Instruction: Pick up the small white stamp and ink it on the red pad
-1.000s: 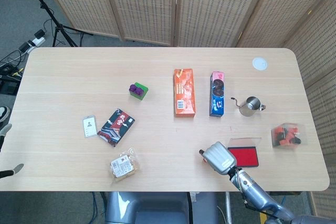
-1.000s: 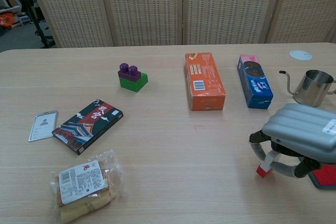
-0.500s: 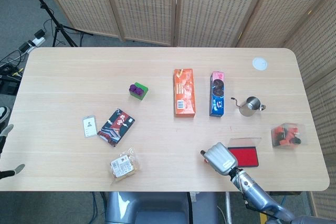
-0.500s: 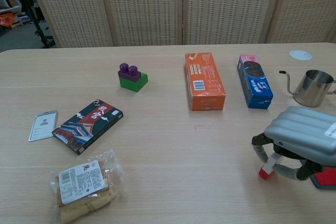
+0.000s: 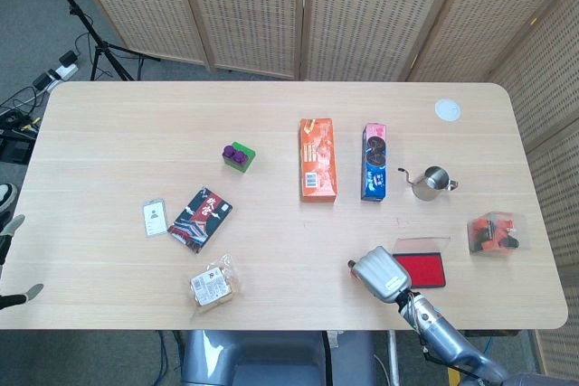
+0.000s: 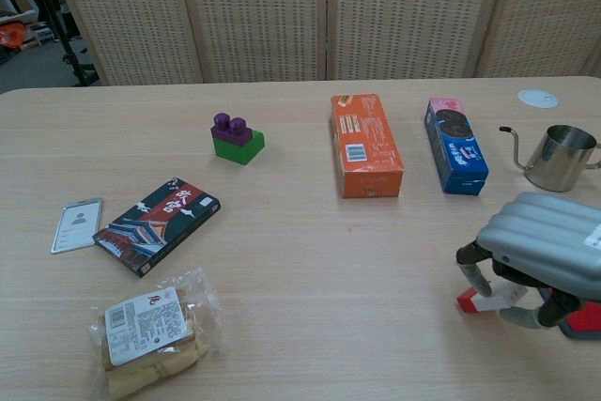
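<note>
My right hand hovers low over the table's front right, palm down, and it also fills the chest view's lower right corner. Under it the small white stamp lies nearly flat, pinched between the fingers, and its red end touches the table. The red ink pad sits open just right of the hand, and only its corner shows in the chest view. At the head view's far left edge only the spread fingertips of my left hand are visible, holding nothing.
An orange box, a blue cookie box and a steel pitcher stand beyond the hand. A clear box of orange parts is at the right. A purple-green brick, card, dark packet and snack bag lie left.
My right hand has shifted slightly right, toward the pad. The stamp under it has tipped from slanted upright to nearly flat. The left hand has stayed put.
</note>
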Controlling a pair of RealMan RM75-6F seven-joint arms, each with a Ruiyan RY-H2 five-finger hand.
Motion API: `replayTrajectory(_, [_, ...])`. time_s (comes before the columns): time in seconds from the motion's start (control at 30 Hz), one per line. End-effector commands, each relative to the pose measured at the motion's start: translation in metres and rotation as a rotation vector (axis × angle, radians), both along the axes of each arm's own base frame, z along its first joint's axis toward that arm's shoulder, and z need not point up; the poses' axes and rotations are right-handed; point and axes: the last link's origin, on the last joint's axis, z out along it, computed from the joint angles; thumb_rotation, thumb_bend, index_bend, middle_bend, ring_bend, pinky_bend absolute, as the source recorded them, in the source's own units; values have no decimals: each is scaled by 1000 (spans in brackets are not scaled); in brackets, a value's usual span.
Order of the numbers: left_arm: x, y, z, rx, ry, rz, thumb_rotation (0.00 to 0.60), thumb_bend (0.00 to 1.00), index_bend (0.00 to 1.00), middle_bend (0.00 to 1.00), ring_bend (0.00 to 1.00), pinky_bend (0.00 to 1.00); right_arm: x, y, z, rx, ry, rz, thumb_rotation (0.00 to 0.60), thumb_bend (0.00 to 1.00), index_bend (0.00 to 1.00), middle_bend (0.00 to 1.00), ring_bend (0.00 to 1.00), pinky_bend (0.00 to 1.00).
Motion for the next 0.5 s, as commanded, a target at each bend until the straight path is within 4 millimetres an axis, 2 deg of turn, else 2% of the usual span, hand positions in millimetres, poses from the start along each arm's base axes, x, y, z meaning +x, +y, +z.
replayTrajectory(0.03, [0, 0, 0, 3, -2, 0, 600, 0, 0, 0, 0, 0, 1, -1, 1, -7, -7, 1, 600, 311, 532, 917, 976, 1000])
replayTrajectory(0.5, [0, -1, 1, 2, -4, 0, 600, 0, 0, 0, 0, 0, 6, -8, 6, -39, -13, 13, 600, 312, 532, 917, 976, 1000])
